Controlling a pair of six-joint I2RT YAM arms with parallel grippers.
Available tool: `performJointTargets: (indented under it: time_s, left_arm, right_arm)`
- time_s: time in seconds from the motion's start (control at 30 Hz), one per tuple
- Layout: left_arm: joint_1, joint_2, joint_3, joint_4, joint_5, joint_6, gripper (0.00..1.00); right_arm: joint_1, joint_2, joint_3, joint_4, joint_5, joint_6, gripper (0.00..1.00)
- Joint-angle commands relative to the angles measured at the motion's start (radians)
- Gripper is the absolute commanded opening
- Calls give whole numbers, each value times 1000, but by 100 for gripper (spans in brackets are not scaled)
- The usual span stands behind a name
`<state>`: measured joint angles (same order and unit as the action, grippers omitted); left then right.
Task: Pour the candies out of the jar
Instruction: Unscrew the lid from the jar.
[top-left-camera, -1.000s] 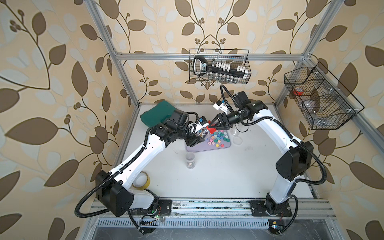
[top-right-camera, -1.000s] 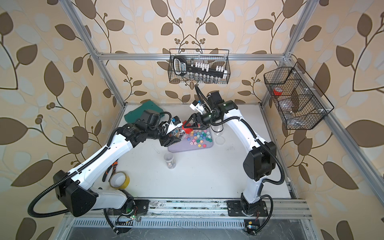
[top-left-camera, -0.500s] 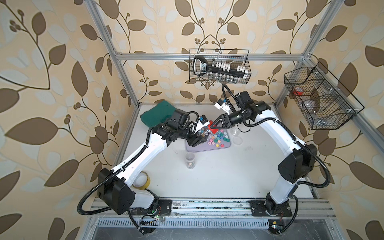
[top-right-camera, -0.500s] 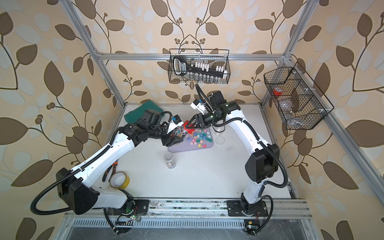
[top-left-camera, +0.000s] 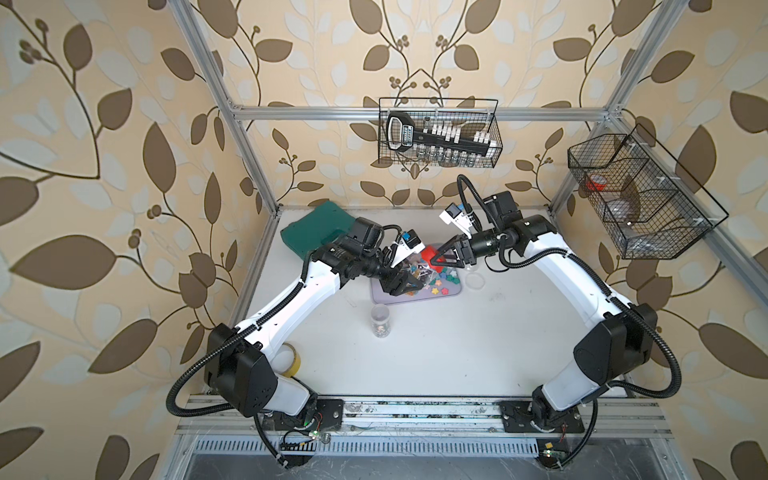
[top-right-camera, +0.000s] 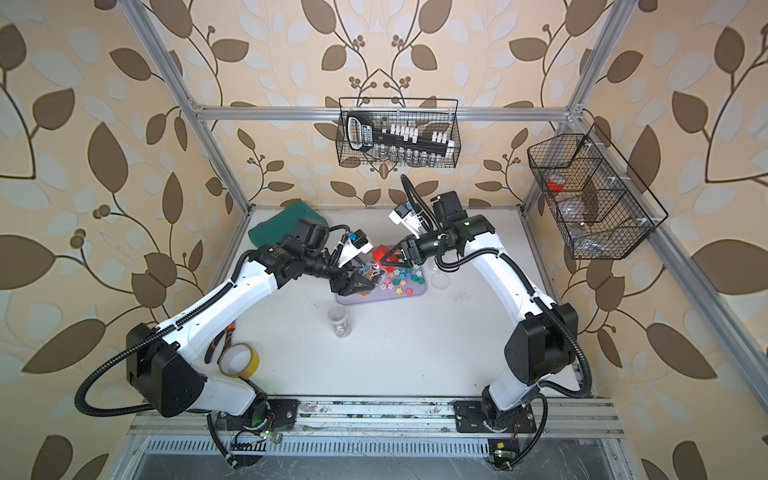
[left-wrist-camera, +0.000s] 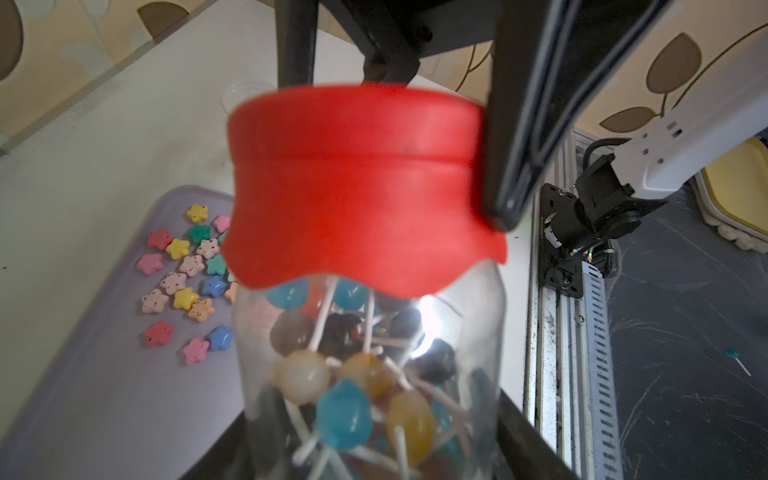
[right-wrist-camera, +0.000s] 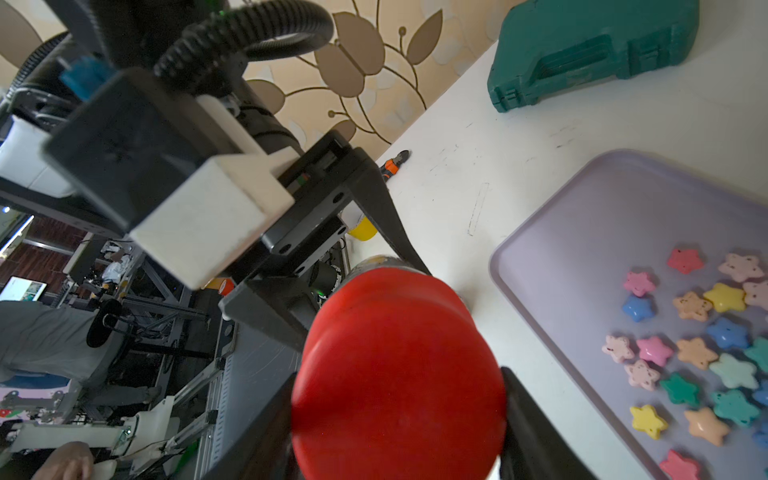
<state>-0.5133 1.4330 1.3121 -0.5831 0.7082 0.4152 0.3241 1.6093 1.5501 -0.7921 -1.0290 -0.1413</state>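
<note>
On white table (top-left-camera: 457, 353) | lilac tray (right-wrist-camera: 582, 249), candies (right-wrist-camera: 690, 345) | green case (top-left-camera: 316, 228) | leaf wallpaper (top-left-camera: 124, 166)

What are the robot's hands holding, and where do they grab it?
The left gripper holds the clear jar by its body; the right gripper seems to pinch the red lid by its sides.

No text is readable; lettering on the black handle (top-left-camera: 401, 134) in the wire basket (top-left-camera: 440, 99) is too blurred.

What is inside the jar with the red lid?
Ball lollipops on white sticks fill the jar: blue, yellow, whitish, dark. The lid hides the neck; the bottom is out of view.
</note>
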Motion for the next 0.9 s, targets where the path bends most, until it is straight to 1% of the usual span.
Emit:
performJointTargets:
  time_s: [0.0, 0.13, 0.33, 0.53, 0.77, 0.87]
  left_arm:
    - [3, -9, 70, 66, 95, -5, 42]
    - [9, -10, 68, 50, 112, 1, 42]
    - [10, -6, 61, 38, 126, -1, 42]
    - [9, -8, 52, 8, 131, 12, 42]
    - [10, -17, 33, -10, 135, 24, 42]
    - [9, -16, 29, -10, 133, 23, 42]
  right_arm:
    - [-11, -64, -55, 143, -142, -50, 51]
    - [-54, -94, -83, 181, -197, -47, 51]
    - [-72, -118, -106, 244, -208, -6, 51]
    - [-88, -144, -123, 315, -166, 62, 52]
    - [-121, -208, -194, 479, -113, 175, 54]
    - [-126, -215, -207, 505, -101, 204, 54]
